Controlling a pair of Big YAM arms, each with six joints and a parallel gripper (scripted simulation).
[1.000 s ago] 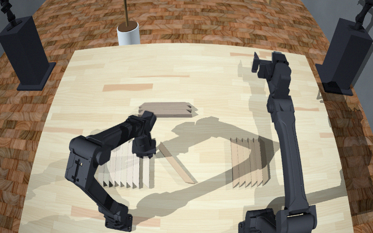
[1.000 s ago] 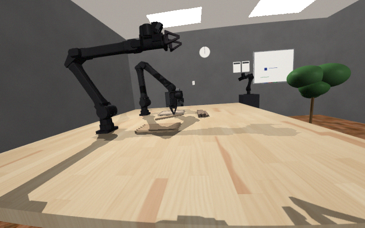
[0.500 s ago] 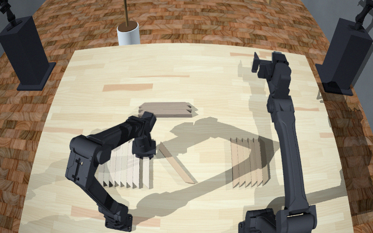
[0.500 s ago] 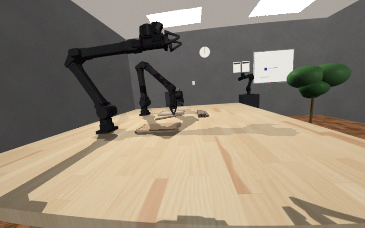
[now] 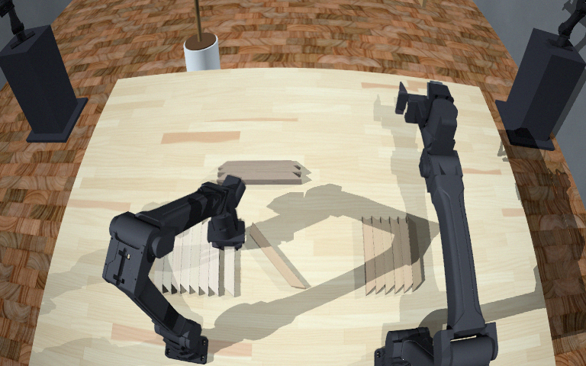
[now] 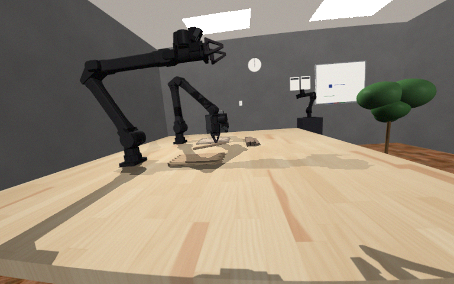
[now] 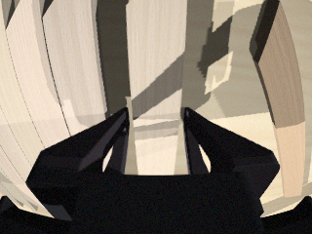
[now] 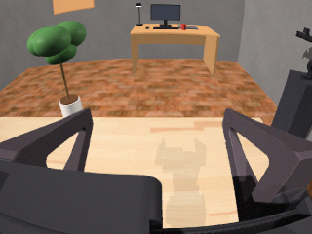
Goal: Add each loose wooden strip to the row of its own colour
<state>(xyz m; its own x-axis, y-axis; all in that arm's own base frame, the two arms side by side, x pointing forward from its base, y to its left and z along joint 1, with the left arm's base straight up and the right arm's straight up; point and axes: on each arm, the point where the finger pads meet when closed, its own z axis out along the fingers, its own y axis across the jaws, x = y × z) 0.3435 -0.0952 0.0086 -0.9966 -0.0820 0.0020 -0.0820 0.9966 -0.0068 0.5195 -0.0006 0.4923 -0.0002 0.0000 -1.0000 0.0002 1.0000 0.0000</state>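
On our pale wooden plank table [image 5: 336, 142] [image 6: 240, 200] [image 8: 127, 141], we see whitish, tan and grey-brown wooden strips [image 5: 194, 267] [image 5: 391, 258] [image 5: 261, 168] [image 6: 197, 158] [image 7: 80, 58], one tan strip [image 5: 276, 256] [image 6: 208, 145] [image 7: 288, 97] lying askew.
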